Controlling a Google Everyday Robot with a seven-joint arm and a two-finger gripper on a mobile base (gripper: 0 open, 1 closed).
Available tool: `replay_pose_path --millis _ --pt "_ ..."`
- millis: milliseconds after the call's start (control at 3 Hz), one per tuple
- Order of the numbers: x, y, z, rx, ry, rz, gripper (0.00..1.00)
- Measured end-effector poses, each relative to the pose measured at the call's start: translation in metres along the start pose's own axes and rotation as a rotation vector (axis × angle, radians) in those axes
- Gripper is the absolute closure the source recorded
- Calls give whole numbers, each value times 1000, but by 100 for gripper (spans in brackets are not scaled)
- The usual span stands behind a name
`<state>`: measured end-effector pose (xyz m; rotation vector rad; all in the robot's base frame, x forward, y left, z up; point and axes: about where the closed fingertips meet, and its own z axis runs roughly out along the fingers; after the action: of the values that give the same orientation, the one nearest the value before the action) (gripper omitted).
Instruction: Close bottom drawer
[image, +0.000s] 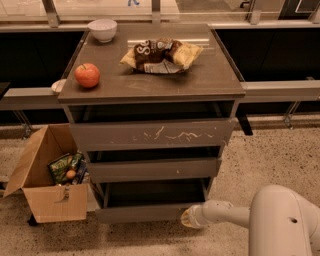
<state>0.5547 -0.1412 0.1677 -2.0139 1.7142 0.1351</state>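
Speckled floor (272, 150), grey cabinet top (150, 82), pincer (187, 218) against bottom drawer (140, 213) front.

**Setting: an office-style snack station**

A grey-brown three-drawer cabinet (200, 80) stands on a speckled terrazzo floor (270, 150), before a far wall of dark panels crossed by a metal rail (280, 91). Its top bears an apple (87, 75), a white bowl (102, 29) and a snack bag (162, 51). A cardboard box (45, 200) of packets sits at left. The robot's gripper (187, 218) lies near right, at the bottom drawer (135, 214).
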Motion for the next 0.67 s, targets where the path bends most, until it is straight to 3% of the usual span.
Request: replay_pose_path --millis 333,667 --pt "0 0 0 0 0 0 59" --pt "0 0 0 0 0 0 28"
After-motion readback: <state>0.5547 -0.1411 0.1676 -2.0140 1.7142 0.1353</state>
